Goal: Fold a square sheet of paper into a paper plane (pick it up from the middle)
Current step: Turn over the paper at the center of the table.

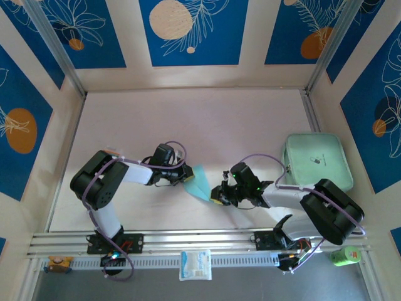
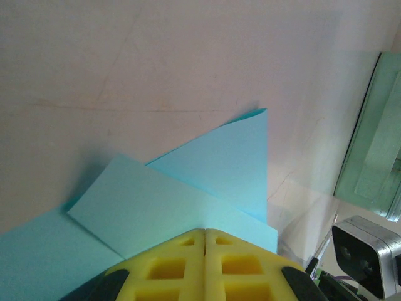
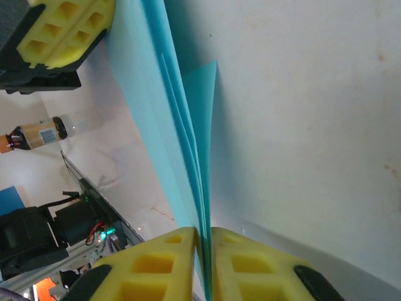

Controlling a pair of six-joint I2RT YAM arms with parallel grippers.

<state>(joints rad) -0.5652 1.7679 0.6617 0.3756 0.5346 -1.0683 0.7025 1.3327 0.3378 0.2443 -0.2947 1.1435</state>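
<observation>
The light blue sheet of paper [image 1: 202,182] is near the front middle of the table [image 1: 188,119], right between the two arms, and each arm is at work on it. The left pincer [image 2: 205,241] has its yellow fingers [image 2: 169,269] pressed together on one side of the sheet. The right pincer [image 3: 205,248] is closing on the other side, with a few thin layers between its fingers. The sheet is already bent over on itself, so a pointy flap sticks up in the left wrist view. It looks like the right pincer is there to hold the folded layers and stop them springing apart while a crease is made. Both arms are bent at the elbow and lean in low toward each other — the left reaches to its right, the right reaches to its left, and their tips nearly meet. The mint-green tray [image 1: 315,160] lies well apart, off on the right side.
</observation>
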